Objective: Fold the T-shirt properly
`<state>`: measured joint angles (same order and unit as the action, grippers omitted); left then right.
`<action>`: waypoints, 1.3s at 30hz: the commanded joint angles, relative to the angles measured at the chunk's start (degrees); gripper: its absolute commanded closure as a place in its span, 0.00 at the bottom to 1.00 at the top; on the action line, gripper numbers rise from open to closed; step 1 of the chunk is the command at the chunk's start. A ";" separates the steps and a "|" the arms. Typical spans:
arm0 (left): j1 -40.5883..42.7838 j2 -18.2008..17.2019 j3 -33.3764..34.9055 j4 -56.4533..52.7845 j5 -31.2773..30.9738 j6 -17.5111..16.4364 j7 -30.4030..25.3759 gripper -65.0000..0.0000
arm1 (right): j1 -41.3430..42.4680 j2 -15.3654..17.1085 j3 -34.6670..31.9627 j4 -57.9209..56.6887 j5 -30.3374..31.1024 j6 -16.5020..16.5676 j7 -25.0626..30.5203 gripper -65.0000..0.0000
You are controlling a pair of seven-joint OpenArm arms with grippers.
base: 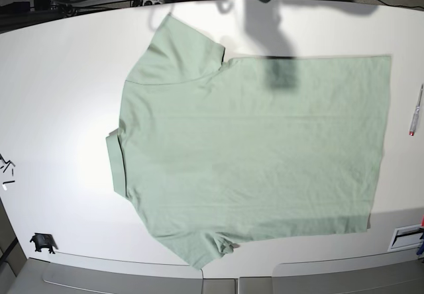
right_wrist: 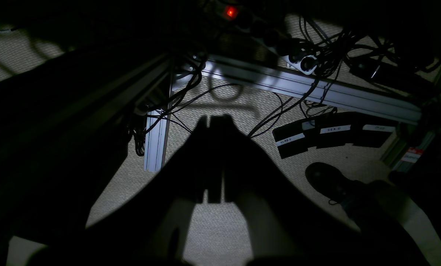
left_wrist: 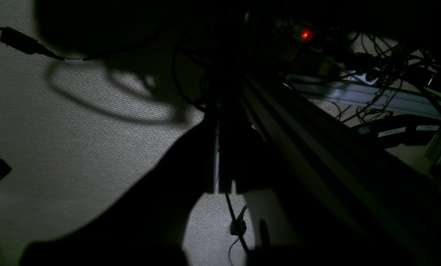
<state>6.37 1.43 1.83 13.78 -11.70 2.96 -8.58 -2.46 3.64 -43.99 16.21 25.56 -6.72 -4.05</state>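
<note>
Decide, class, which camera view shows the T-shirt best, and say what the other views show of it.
The base view: the T-shirt lies spread flat on the white table, seen whole from above. Both wrist views show none of it, only dim floor, cables and frame rails.

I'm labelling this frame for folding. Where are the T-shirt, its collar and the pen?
T-shirt (base: pixel 258 148), base view, middle of the back panel.
collar (base: pixel 115 165), base view, ribbed band at the left edge.
pen (base: pixel 415 112), base view, mid-barrel.

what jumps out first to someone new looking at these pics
The T-shirt dominates: pale green, spread flat across the white table, collar at the base view's left. A pen lies by the right edge. Both wrist views are dark, showing floor cables and a red light.
</note>
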 commanded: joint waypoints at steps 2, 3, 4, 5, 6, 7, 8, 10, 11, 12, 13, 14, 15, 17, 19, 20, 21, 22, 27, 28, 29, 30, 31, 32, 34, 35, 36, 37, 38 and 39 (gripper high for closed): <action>0.44 0.31 0.04 0.57 0.31 -0.15 -0.44 1.00 | 0.37 0.00 0.13 0.44 -0.07 -0.39 0.57 1.00; 0.48 0.31 0.04 0.85 0.31 -0.15 -0.42 1.00 | 0.37 0.00 0.13 0.44 -0.07 -0.39 0.57 1.00; 0.76 0.31 0.04 1.05 0.31 -0.15 -0.44 1.00 | 0.37 0.00 0.13 0.44 -0.07 -0.39 0.57 1.00; 0.87 0.31 0.04 1.44 0.31 -0.15 -0.44 1.00 | 0.37 0.02 0.13 0.44 -0.07 -0.39 0.57 1.00; 1.29 0.31 0.04 1.84 0.31 -0.15 -0.44 1.00 | 0.37 0.02 0.13 0.44 -0.07 -0.39 0.55 1.00; 1.55 0.31 0.04 2.27 0.31 -0.15 -0.44 1.00 | 0.37 0.02 0.13 0.44 -0.07 -0.39 0.57 1.00; 2.03 0.31 0.04 2.71 0.31 -0.15 -0.44 1.00 | 0.39 0.02 0.13 0.44 -0.07 -0.39 0.57 1.00; 2.71 0.28 0.04 3.61 0.31 -0.15 -0.44 1.00 | 0.37 0.02 0.13 0.44 -0.07 -0.39 0.57 1.00; 3.04 0.28 0.04 4.04 0.33 -0.15 -0.46 1.00 | 0.37 0.02 0.13 0.44 -0.07 -0.39 0.57 1.00; 3.23 0.28 0.04 4.37 0.33 -0.15 -0.42 1.00 | 0.37 0.02 0.13 0.44 -0.07 -0.39 0.57 1.00; 3.34 0.28 0.04 4.50 0.33 -0.15 -0.39 1.00 | 0.37 0.02 0.13 0.44 -0.07 -0.39 0.57 1.00; 3.32 0.28 0.04 4.50 0.31 -0.15 -0.39 1.00 | 0.37 0.02 0.13 0.44 -0.07 -0.39 0.57 1.00; 3.32 0.28 0.04 4.48 0.31 -0.15 -0.35 1.00 | 0.37 0.02 0.13 0.44 -0.07 -0.39 0.57 1.00; 3.32 0.28 0.04 4.48 0.31 -0.15 0.11 1.00 | 0.37 0.02 0.13 0.44 -0.07 -0.39 0.55 1.00; 3.32 0.28 0.04 4.48 0.31 -0.15 0.74 1.00 | 0.37 0.02 0.13 0.44 -0.07 -0.39 0.55 1.00; 3.34 0.28 0.04 4.48 0.31 -0.15 1.18 1.00 | 0.37 0.02 0.13 0.44 -0.07 -0.39 0.55 1.00; 3.34 0.28 0.04 4.48 0.31 -0.15 1.29 1.00 | 0.37 0.02 0.13 0.44 -0.09 -0.39 0.55 1.00; 3.39 0.28 0.04 4.48 0.31 -0.15 1.29 1.00 | 0.35 0.02 0.13 0.44 -0.07 -0.39 0.55 1.00; 4.11 0.28 0.04 4.63 0.31 -0.15 1.25 1.00 | 0.35 0.04 0.13 0.44 -0.09 -0.39 0.09 1.00; 4.13 0.28 0.04 4.63 0.31 -0.15 1.25 1.00 | 0.35 0.11 0.13 0.44 -0.07 -0.39 0.11 1.00; 4.22 0.28 0.04 4.63 0.33 -0.15 1.27 1.00 | 0.35 0.17 0.13 0.44 -0.07 -0.39 0.11 1.00; 4.44 0.28 0.04 4.63 0.31 -0.15 1.25 1.00 | 0.35 0.20 0.13 0.44 -0.07 -0.39 0.11 1.00; 4.44 0.26 0.04 4.63 0.33 -0.15 1.27 1.00 | 0.35 0.22 0.13 0.44 -0.07 -0.42 0.09 1.00; 4.52 0.26 0.04 4.63 0.33 -0.15 1.27 1.00 | 0.33 0.22 0.13 0.44 -0.07 -0.42 0.09 1.00; 4.61 0.26 0.04 4.63 0.33 -0.15 1.25 1.00 | 0.17 0.17 0.13 0.44 -0.07 -0.42 0.13 1.00; 4.63 0.28 0.04 4.63 0.33 -0.15 1.25 1.00 | 0.02 0.17 0.13 0.44 -0.07 -0.42 0.13 1.00; 4.63 0.26 0.04 4.63 0.33 -0.15 1.25 1.00 | -0.13 0.17 0.13 0.44 -0.09 -0.42 0.13 1.00; 4.66 0.24 0.04 4.63 0.33 -0.15 1.25 1.00 | -0.31 0.20 0.13 0.44 -0.09 -0.42 0.13 1.00; 4.74 0.20 0.04 4.66 0.31 -0.15 1.22 1.00 | -0.50 0.22 0.13 0.44 -0.09 -0.42 0.13 1.00; 4.79 0.09 0.04 4.63 0.31 -0.15 1.27 1.00 | -0.79 0.26 0.13 0.44 -0.09 -0.42 0.11 1.00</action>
<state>10.63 1.39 1.83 18.24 -11.70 2.96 -7.07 -3.05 3.70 -43.99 16.25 25.56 -6.76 -4.08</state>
